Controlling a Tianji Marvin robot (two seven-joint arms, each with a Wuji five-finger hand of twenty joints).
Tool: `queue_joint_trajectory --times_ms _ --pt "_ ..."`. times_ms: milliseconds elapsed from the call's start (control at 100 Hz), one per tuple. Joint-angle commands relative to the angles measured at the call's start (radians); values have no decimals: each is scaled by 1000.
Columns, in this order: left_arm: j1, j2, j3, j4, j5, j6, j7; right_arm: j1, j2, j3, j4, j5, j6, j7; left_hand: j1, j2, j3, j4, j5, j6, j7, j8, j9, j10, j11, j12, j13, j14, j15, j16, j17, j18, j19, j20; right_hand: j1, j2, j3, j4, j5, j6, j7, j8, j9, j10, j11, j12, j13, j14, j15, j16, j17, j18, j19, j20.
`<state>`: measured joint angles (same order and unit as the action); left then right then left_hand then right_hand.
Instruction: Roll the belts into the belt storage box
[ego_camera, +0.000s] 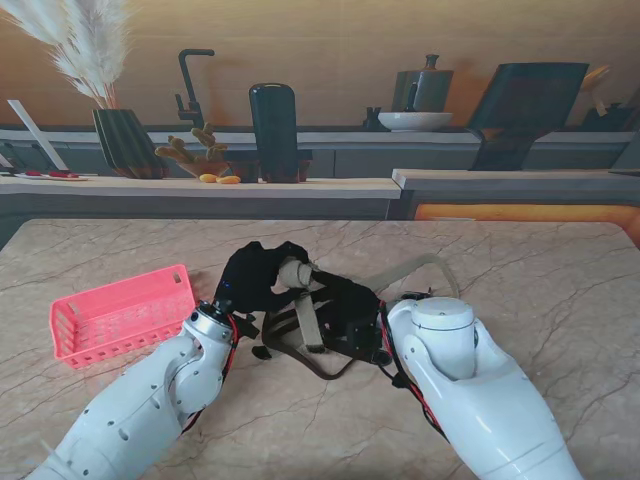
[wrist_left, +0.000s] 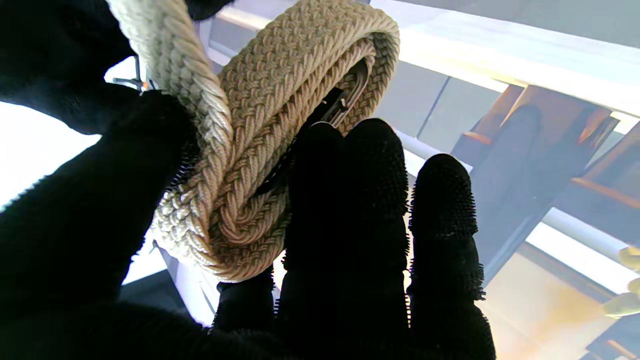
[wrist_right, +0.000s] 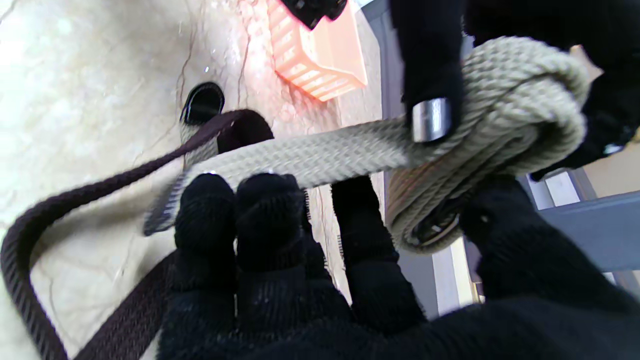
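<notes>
A beige braided belt (ego_camera: 296, 272) is partly wound into a coil (wrist_left: 280, 125) held above the table's middle. My left hand (ego_camera: 250, 280), in a black glove, is shut on that coil, thumb and fingers (wrist_left: 350, 210) around it. My right hand (ego_camera: 350, 315) also grips the coil (wrist_right: 500, 130) from the other side, and the belt's loose tail (wrist_right: 310, 160) runs across its fingers. The tail (ego_camera: 420, 268) hangs down toward the table. A dark brown belt (ego_camera: 300, 355) lies looped on the table under both hands. The pink storage box (ego_camera: 120, 315) stands to the left.
A raised counter edge (ego_camera: 200, 185) runs along the table's far side with a vase, a dark bottle and bowls on it. The marble table (ego_camera: 560, 290) stretches out to the right of my arms.
</notes>
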<state>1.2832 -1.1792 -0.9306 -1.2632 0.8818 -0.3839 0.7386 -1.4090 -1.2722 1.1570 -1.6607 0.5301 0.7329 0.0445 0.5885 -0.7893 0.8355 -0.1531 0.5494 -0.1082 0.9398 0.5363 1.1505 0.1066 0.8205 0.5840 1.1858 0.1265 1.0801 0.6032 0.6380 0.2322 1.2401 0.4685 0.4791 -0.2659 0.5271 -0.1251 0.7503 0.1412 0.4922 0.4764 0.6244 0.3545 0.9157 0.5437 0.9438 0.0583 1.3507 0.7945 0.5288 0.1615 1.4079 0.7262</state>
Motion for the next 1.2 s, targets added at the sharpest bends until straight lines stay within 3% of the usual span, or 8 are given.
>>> queue_joint_trajectory --times_ms 0,200,330,500,620,720,1040,1190 --pt "7 -12 -13 -27 -14 -1 -13 -17 12 1 3 -14 -14 1 110 114 207 138 102 -35 238 128 19 -11 22 22 20 -49 20 15 -11 -23 29 -13 -3 -51 60 65 -21 -9 -28 22 -18 21 -23 -18 -28 32 -32 -3 -20 33 -23 9" --pt "37 -23 -50 -60 -99 -8 -87 -39 61 -3 -5 -214 -137 67 110 120 202 146 100 -35 226 152 10 -10 37 67 -4 -45 59 68 -45 -15 19 -7 -26 -85 33 65 -81 -42 -50 63 -21 13 -78 -47 -94 94 -165 -13 -87 57 -124 -4" --pt "61 -29 -72 -88 -176 1 -155 -65 88 -5 -8 -369 -300 73 109 118 206 149 103 -29 223 154 14 -7 42 76 -2 -40 70 82 -44 -13 24 -1 -14 -141 58 67 -102 -89 -33 88 10 -14 -100 -58 -103 103 -202 -10 -100 59 -155 -1" --pt "86 -32 -94 -126 -273 31 -247 -89 110 -14 26 -620 -597 10 107 117 209 151 112 -14 214 156 20 -2 43 81 6 -34 77 92 -40 -2 35 7 -53 -304 261 39 -212 -191 40 105 -12 -104 -169 -83 -130 38 -309 -26 -114 25 -236 5" --pt "100 -32 -104 -151 -343 55 -308 -83 122 -23 73 -813 -798 -61 109 116 210 151 116 -4 207 159 24 2 44 86 8 -27 80 98 -44 6 41 12 -19 -360 238 24 -317 -257 92 97 -88 -157 -233 -113 -157 -11 -374 -49 -117 -4 -281 4" --pt "105 -33 -107 -162 -389 67 -340 -70 129 -29 103 -932 -908 -107 112 126 200 146 109 8 199 167 16 0 43 95 2 -29 80 102 -48 5 42 15 -2 -381 220 21 -400 -282 130 75 -139 -181 -265 -132 -165 -47 -407 -64 -103 -26 -324 -8" --pt "105 -40 -93 -178 -489 94 -397 -15 133 -73 138 -971 -1016 -118 121 140 173 141 98 13 179 198 5 -10 24 109 -11 -29 64 109 -57 6 31 17 22 -424 249 5 -478 -182 156 17 -270 -135 -279 -155 -163 -81 -506 -124 -43 -66 -368 -22" --pt "101 -43 -82 -180 -530 107 -418 24 132 -107 168 -999 -1035 -126 124 142 167 138 96 14 175 200 3 -8 18 110 -13 -25 59 109 -59 11 27 17 1 -466 328 -7 -461 -134 155 -10 -297 -109 -249 -159 -137 -104 -472 -121 -9 -86 -354 -20"
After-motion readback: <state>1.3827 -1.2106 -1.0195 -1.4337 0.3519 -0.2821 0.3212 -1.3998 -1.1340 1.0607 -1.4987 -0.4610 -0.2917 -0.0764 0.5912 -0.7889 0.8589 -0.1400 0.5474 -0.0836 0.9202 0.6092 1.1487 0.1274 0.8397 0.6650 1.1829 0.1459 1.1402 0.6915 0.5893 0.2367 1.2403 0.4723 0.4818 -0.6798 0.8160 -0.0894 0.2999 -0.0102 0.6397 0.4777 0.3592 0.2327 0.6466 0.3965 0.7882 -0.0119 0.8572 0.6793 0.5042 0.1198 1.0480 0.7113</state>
